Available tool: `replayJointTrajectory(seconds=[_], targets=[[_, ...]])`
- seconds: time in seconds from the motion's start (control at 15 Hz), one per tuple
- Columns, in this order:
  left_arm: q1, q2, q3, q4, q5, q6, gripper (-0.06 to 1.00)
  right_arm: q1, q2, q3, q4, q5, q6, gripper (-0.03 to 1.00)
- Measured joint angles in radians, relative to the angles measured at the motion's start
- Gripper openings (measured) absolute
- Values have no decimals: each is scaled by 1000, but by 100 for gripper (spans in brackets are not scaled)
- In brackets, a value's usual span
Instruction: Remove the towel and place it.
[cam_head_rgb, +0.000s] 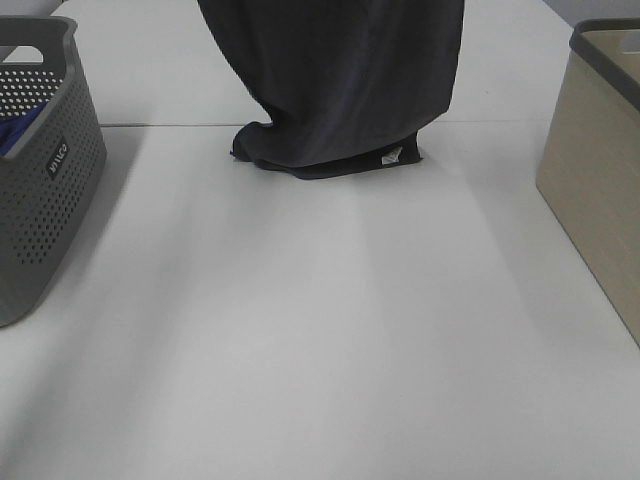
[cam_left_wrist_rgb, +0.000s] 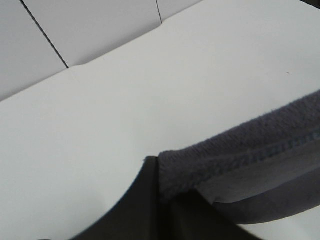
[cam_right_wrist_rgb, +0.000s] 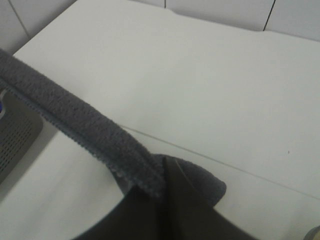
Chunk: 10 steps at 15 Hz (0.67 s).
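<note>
Now | left gripper (cam_left_wrist_rgb: 159, 176): clamped on towel (cam_head_rgb: 330, 80) hem | right gripper (cam_right_wrist_rgb: 164, 176): same

Little of the robot shows beyond the fingers in the two wrist views. The left gripper (cam_left_wrist_rgb: 157, 202) is a smooth, matte, near-black mass with a brownish cast. On the side away from the towel (cam_left_wrist_rgb: 250, 135) its outline sweeps up in a concave curve to a thin, sharp tip. A faint straight seam divides one finger from the other just under the towel's hem. The right gripper (cam_right_wrist_rgb: 165, 205) is the same dark, unglossed material, seamed alike, and its outline flares outward in a curve beneath the towel's hem. Finer detail is lost in shadow.
</note>
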Motion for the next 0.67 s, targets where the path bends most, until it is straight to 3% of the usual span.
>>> replayJointTrajectory(seconds=[0.13,0.33,0.53,0.67], targets=[[0,-18,-1,-21,12,-111,0,0,-27,0,34,52,-17,1],[0,-52,24,-39,17,-152,0,0,-51,0,60,57,-23,1],[-5,-241,256,-37,18,-159,0,0,-157,113,157,58,-41,1],[-5,-304,325,-37,19,-158,0,0,-195,166,180,58,-43,1]])
